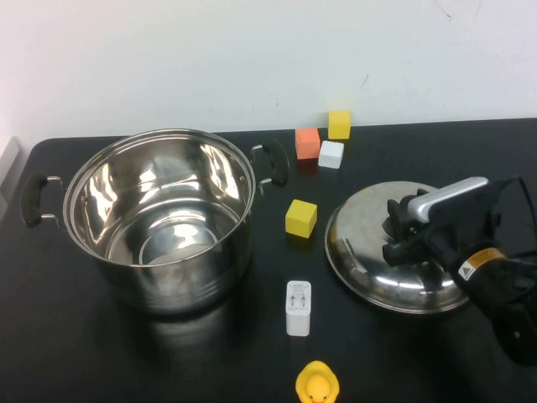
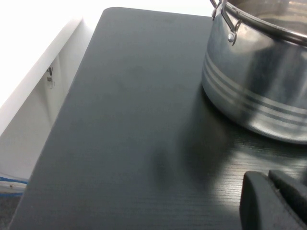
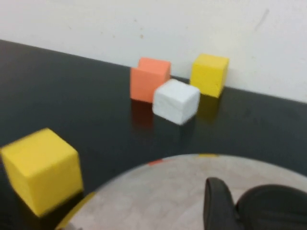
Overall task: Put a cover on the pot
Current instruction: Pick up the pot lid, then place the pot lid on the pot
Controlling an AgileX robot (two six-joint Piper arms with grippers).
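1. High view: the pot (image 1: 159, 220) stands uncovered on the black table (image 1: 101, 353), its two black handles out to either side. I use it as the landmark.
2. The lid (image 1: 369, 260) lies flat on the table, well apart from the pot on its right side. The right gripper (image 1: 401, 228) is over the middle of the lid, its dark fingers set around the spot where the knob would be; whether they clamp it I cannot tell.
3. Between pot and lid sits a yellow cube (image 1: 301, 218). Nearer the camera lie a white charger (image 1: 298, 308) and a rubber duck (image 1: 317, 384).
4. Behind the pot's right handle, near the wall, an orange cube (image 1: 307, 143), a white cube (image 1: 331, 154) and a second yellow cube (image 1: 339, 124) cluster together.
5. Left wrist view: the left gripper (image 2: 276, 201) shows only as dark finger ends high over bare table, near the pot's (image 2: 259, 81) outer wall and apart from it. Its fingers look closed together, holding nothing.
6. Right wrist view: the right gripper's finger (image 3: 218, 203) sits over the lid (image 3: 158, 196). Beyond the lid's rim are the yellow cube (image 3: 41, 167), the orange cube (image 3: 149, 79), the white cube (image 3: 176, 101) and the second yellow cube (image 3: 209, 74).
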